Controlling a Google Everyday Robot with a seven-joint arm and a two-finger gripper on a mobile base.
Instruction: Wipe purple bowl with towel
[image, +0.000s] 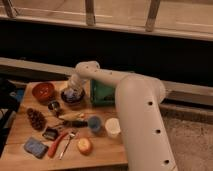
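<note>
The purple bowl sits on the wooden table near its back edge, just right of a red bowl. A pale towel lies bunched inside the purple bowl. My gripper reaches down from the white arm toward the bowl, above the towel. The arm's end hides the gripper's tips and most of the bowl's inside.
A red bowl stands left of the purple bowl and a green box right of it. Nearer the front lie a pine cone, blue cup, white cup, orange fruit, blue sponge and red-handled utensils.
</note>
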